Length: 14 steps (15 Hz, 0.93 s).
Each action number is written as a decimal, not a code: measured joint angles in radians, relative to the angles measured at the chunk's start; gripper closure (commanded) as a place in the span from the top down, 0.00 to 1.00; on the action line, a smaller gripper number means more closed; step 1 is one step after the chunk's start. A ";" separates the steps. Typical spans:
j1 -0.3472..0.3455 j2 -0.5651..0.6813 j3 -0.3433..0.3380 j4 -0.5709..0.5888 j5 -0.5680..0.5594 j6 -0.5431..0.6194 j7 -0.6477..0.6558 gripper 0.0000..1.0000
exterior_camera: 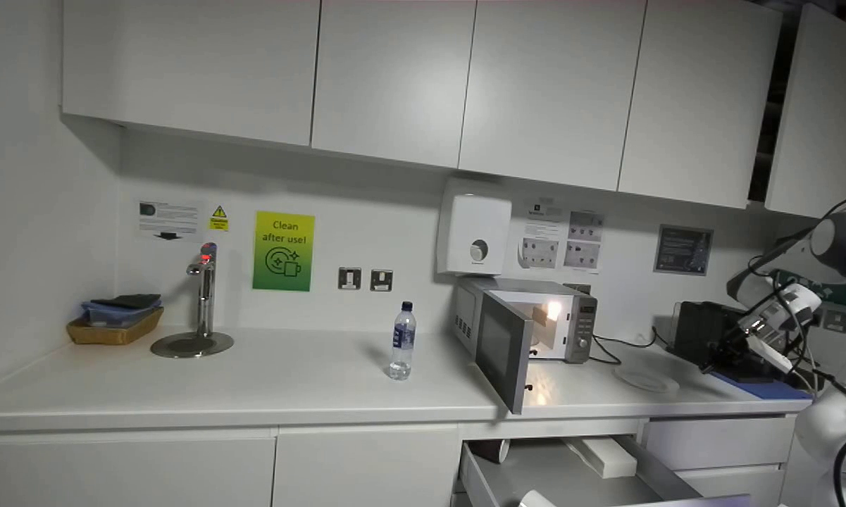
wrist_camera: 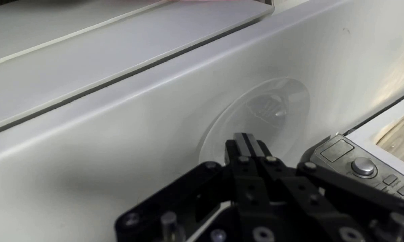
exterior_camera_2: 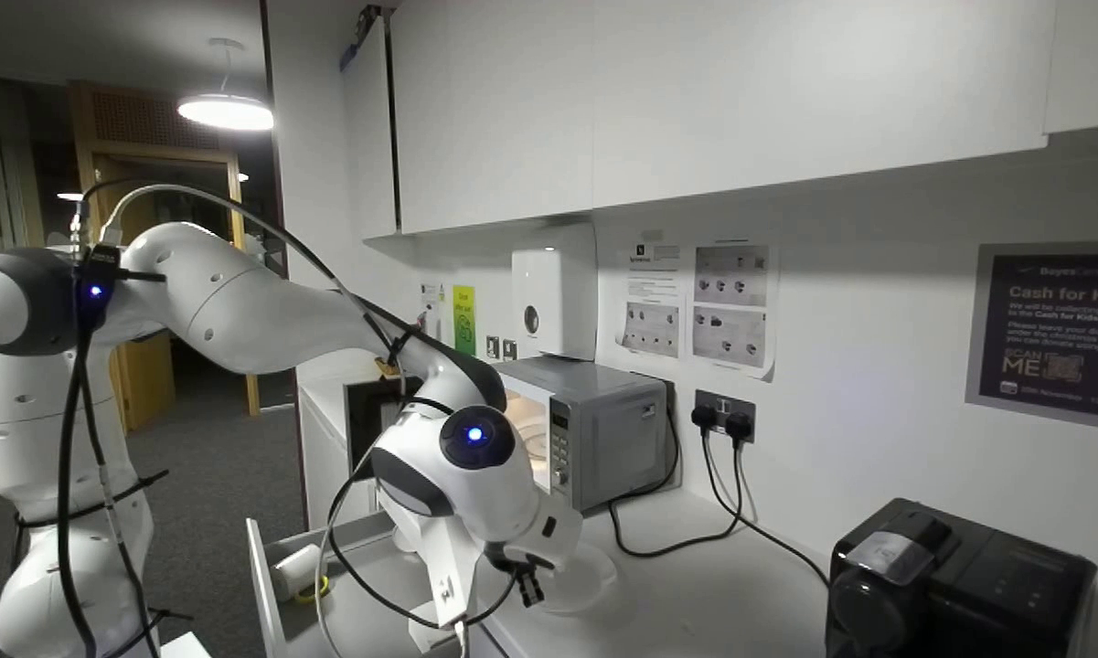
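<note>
a robot's claw, its fingers pressed together, hangs above a white counter, where a clear plate lies flat just beyond the tips as the wrist view shows it. in an exterior view, the plate sits left of the claw, apart from it. to the plate's far left, the microwave stands lit, door open; farther left, a bottle stands upright. below the counter's near edge, a drawer is open.
</note>
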 measured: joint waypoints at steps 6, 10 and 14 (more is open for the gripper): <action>-0.023 0.008 0.001 -0.006 0.002 0.000 0.000 0.00; -0.027 0.007 0.002 -0.027 0.002 0.004 0.000 0.00; -0.027 0.005 0.012 -0.051 0.003 0.012 0.000 0.00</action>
